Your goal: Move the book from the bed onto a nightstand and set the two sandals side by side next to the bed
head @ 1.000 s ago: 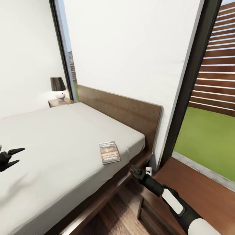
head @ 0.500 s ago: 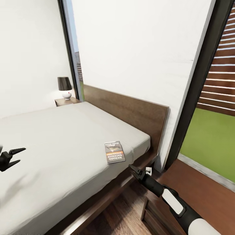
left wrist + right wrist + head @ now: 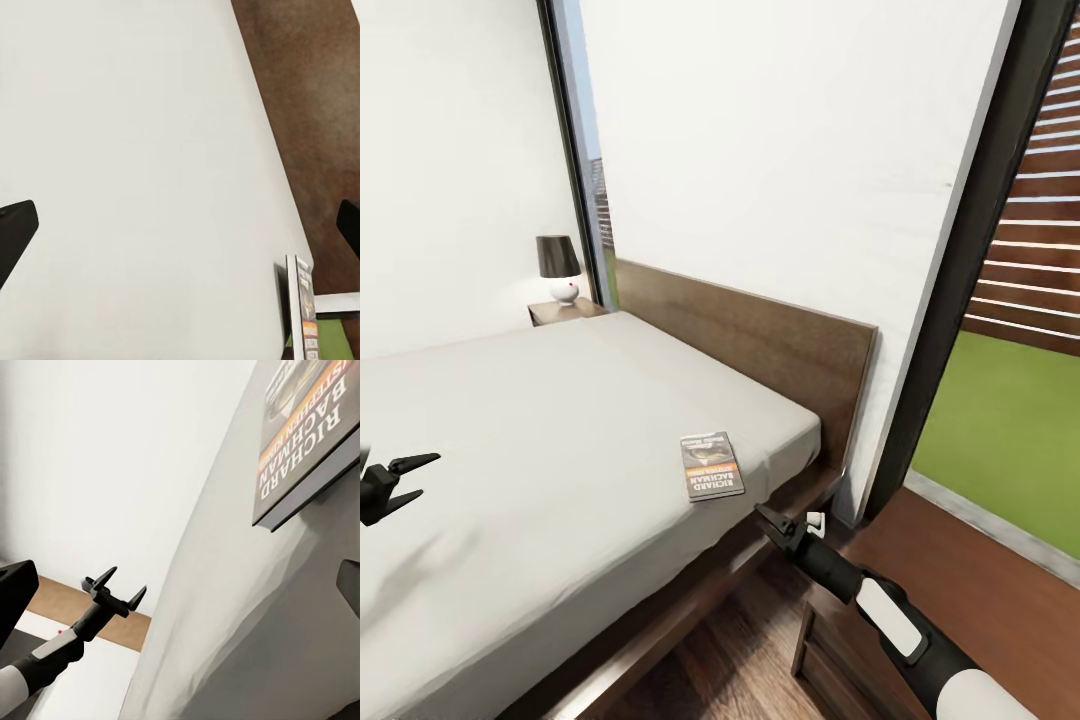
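Near the headboard-end corner of the bed (image 3: 540, 420), on the edge closest to you, the book (image 3: 711, 465) lies flat, cover up, on the grey mattress. Your right hand (image 3: 772, 525) hangs just below and beside that corner, low against the frame, fingers spread with nothing between them. Your left hand (image 3: 405, 478) hovers over the mattress well apart from the book, also spread and empty; the right wrist view picks it up across the bed (image 3: 114, 587).

That book looks fairly thick and stiff, and it sits tight on a soft surface, so you likely won't get a finger under it from above. Its short edge nearest you sits close to the mattress edge — my read is you pinch there, across the thickness, or slide it out over the edge first. Cover may be slick, so close firmly.

Long axis runs roughly from the bed's near edge inward, slightly angled; the "RICHARD BACHMAN" lettering reads upside down from your head view.

Far nightstand (image 3: 565, 311) with its lamp (image 3: 558, 266) waits beyond the bed; another dark wooden top (image 3: 960, 590) lies right beside your right arm.
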